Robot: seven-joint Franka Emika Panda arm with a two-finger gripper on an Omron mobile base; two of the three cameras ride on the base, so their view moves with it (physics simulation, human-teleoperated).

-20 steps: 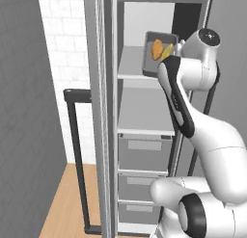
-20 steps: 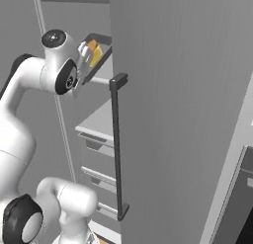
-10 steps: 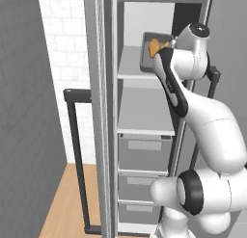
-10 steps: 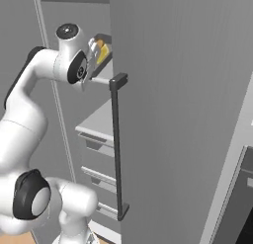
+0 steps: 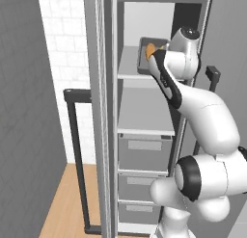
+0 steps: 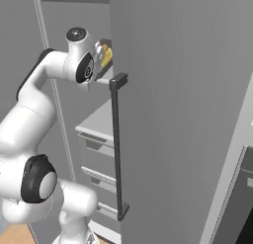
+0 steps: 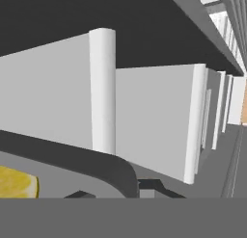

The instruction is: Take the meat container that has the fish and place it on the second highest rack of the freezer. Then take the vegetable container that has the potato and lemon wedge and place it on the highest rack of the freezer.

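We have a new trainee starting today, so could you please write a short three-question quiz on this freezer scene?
1. True or false: the gripper is shut on the vegetable container.
2. Which food shows yellow in the container in the hand view: A) lemon wedge, B) banana, C) corn?
3. Fill in: below the two open racks the freezer has closed ____.

Key: 1 true; 2 A; 3 drawers.

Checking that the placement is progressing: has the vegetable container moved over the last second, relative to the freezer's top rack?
Yes. In the left base view the vegetable container has shifted left, deeper into the freezer over the top rack, carried by the shut gripper.
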